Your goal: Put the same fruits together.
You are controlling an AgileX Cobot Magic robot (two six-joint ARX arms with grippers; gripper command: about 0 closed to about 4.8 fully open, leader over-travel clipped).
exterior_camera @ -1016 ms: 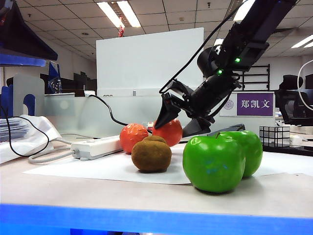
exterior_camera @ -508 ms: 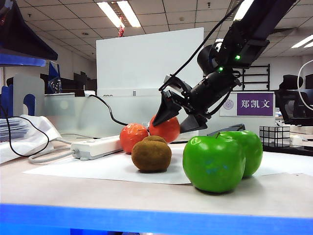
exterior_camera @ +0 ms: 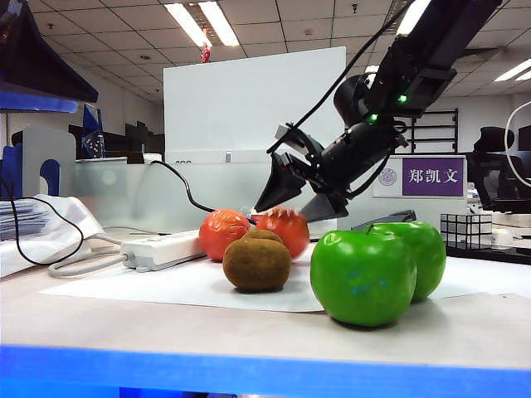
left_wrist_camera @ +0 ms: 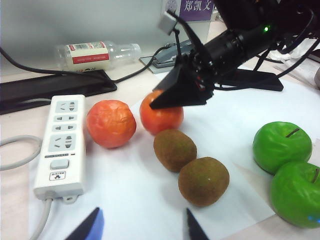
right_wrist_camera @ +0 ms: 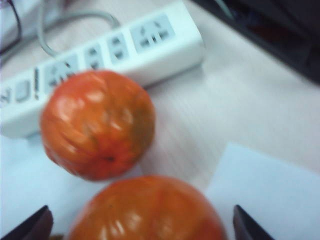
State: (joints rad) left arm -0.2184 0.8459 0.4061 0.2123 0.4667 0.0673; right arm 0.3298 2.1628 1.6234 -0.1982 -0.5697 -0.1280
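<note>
Your right gripper [exterior_camera: 297,197] is matte black, its two fingers broad wedges tapering to points. Behind it you see a black cylindrical wrist with two small green lights glowing, and a thin black cable looping from the gripper back up the boxy black arm. Your left gripper [left_wrist_camera: 140,229] shows one blue-edged fingertip and one black.

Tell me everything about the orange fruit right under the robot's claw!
It is a round, shiny orange-red tangerine that looks like plastic, with a wrinkly skin. It sits on the white paper, close beside its twin tangerine; whether they touch is unclear. A brown kiwi lies just in front of it. The right claw hangs open just above it, not gripping it.
</note>
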